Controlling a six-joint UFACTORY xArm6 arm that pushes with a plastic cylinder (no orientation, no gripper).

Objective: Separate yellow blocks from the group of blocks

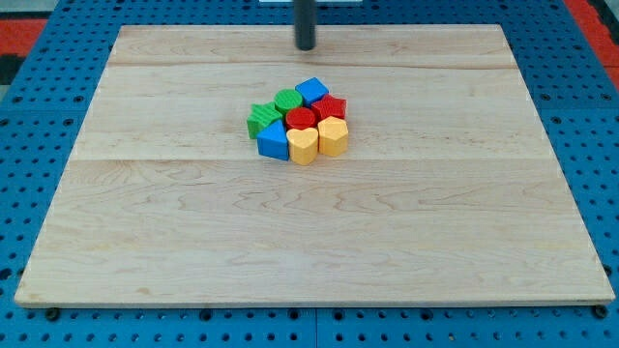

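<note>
— Blocks are seen packed together mid-tabletop [145, 242]: yellow heart block [303, 146] and yellow hexagon block [333, 135] at the cluster's bottom edge, touching the red cylinder block [302, 119].

— And my tip [306, 45]?

— It is held low beyond the cluster, toward the view's top; no pincer is fitted. Approach is judged pending; the yellows would need pushing from behind.

A pale wooden board [145, 213] on a blue pegboard [39, 145] carries a tight cluster in front of my tip [306, 46]: two yellow blocks [317, 141] nearest the view's bottom, with blue, red and green blocks touching.
</note>
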